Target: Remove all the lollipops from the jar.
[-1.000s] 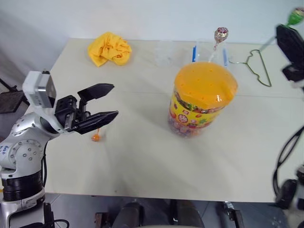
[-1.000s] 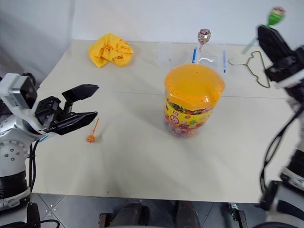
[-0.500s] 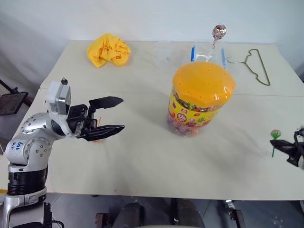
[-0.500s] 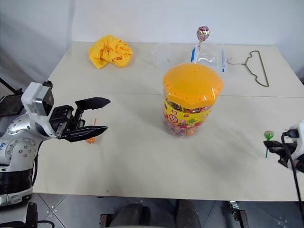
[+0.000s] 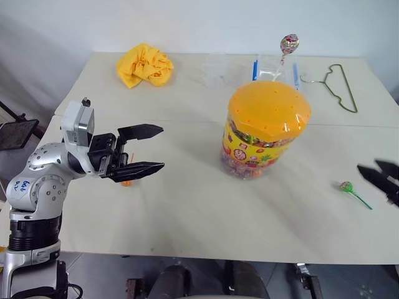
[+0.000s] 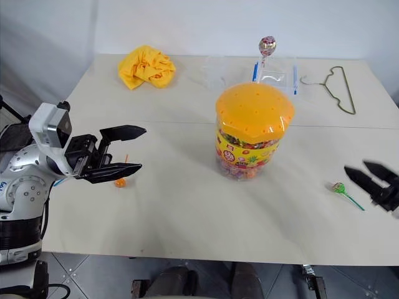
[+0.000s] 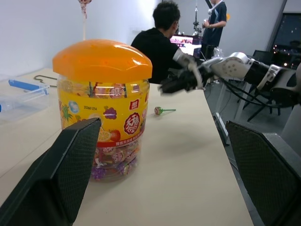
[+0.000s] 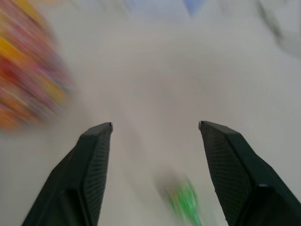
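The small green-wrapped lollipop [image 6: 339, 188] on its thin stick lies flat on the pale table [image 6: 187, 218] at about four o'clock from the big clear plastic jar [image 6: 252, 131] with its domed orange lid full of holes and its yellow label, and that looks like a drop-off spot: well apart from the jar, near the table's right edge, easy for the right arm. The right gripper [image 6: 363, 174] sits just beside it at three o'clock, its two black fingers spread apart with nothing between them, the sweet lying free just off the fingertips and not touched. Over at nine o'clock from the jar, the left gripper [image 5: 144, 149] hangs above the table with its fingers wide apart and empty, pointed toward the jar, probably waiting its turn; the small orange lollipop [image 6: 120, 181] rests on the table just beneath its lower finger, so that one counts as out too. One pale, patterned lollipop [image 5: 289, 43] stands upright on its stick at twelve o'clock from the jar; by the left wrist view it rises from the lid's far side, so I judge it the next to be pulled. The lid is in place and wrapped sweets show through the wall.
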You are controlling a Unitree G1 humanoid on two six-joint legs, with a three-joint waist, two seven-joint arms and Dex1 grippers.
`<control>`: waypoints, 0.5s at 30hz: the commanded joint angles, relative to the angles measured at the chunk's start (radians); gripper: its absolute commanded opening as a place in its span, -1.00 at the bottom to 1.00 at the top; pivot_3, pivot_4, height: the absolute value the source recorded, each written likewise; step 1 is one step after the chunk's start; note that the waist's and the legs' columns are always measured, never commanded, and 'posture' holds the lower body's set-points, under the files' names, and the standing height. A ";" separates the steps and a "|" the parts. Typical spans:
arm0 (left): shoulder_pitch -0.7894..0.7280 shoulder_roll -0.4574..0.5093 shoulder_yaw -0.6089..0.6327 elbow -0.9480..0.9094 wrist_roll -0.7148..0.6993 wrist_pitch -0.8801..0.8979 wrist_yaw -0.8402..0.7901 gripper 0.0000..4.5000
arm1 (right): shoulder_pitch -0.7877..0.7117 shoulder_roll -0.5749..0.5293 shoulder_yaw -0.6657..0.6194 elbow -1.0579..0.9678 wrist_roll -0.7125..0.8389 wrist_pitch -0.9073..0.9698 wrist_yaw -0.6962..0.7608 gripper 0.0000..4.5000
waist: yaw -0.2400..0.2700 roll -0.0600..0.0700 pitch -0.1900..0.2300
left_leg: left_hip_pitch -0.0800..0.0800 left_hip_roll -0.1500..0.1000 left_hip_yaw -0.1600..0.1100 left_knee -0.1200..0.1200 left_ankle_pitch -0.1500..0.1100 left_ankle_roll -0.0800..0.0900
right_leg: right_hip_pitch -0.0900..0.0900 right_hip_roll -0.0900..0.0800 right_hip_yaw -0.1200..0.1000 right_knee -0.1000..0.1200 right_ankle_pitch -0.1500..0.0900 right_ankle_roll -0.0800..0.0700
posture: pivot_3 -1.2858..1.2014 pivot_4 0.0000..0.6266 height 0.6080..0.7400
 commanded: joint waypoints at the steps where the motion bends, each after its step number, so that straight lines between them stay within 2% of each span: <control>1: -0.029 -0.016 0.056 0.024 -0.035 0.002 0.058 1.00 | -0.087 -0.028 0.013 -0.100 0.126 0.035 -0.006 0.37 | -0.001 0.000 0.000 | 0.000 0.001 0.000 0.000 0.000 0.000 | 0.000 0.000 0.000 0.000 0.000 0.000 | 0.03 -0.52 1.00; 3: -0.036 -0.039 0.075 0.041 -0.034 -0.008 0.109 1.00 | -0.172 -0.035 0.087 -0.136 0.163 0.065 -0.039 0.37 | 0.000 -0.001 0.000 | 0.000 0.001 -0.001 0.000 -0.001 -0.001 | 0.000 0.000 0.000 0.000 0.000 0.000 | 0.03 -0.52 1.00; 5: -0.027 -0.057 0.092 0.048 -0.022 -0.019 0.152 1.00 | -0.336 -0.009 0.220 -0.157 0.187 0.101 -0.128 0.37 | -0.004 0.000 0.000 | 0.000 0.001 -0.001 0.001 -0.001 -0.001 | 0.000 0.000 0.000 0.000 0.000 0.000 | 0.03 -0.52 1.00; 7: -0.016 -0.062 0.098 0.043 -0.015 -0.022 0.164 1.00 | -0.432 0.010 0.292 -0.159 0.193 0.126 -0.183 0.37 | -0.011 0.000 0.000 | 0.000 0.000 0.000 0.001 -0.001 -0.001 | -0.001 0.000 0.001 0.001 0.000 0.000 | 0.03 -0.52 1.00; 10: 0.018 -0.054 0.109 0.018 -0.014 -0.019 0.170 1.00 | -0.588 0.057 0.432 -0.106 0.126 0.149 -0.263 0.37 | -0.010 0.000 0.000 | -0.001 0.001 -0.004 0.000 -0.001 -0.003 | -0.002 0.000 0.002 0.000 -0.002 -0.003 | 0.03 -0.52 1.00; 15: 0.038 -0.056 0.110 -0.012 -0.019 -0.022 0.186 1.00 | -0.728 0.105 0.541 -0.010 0.036 0.151 -0.315 0.37 | -0.001 -0.001 0.000 | -0.007 -0.001 -0.009 0.002 -0.001 -0.003 | -0.004 -0.001 -0.003 -0.001 -0.002 -0.004 | 0.03 -0.52 1.00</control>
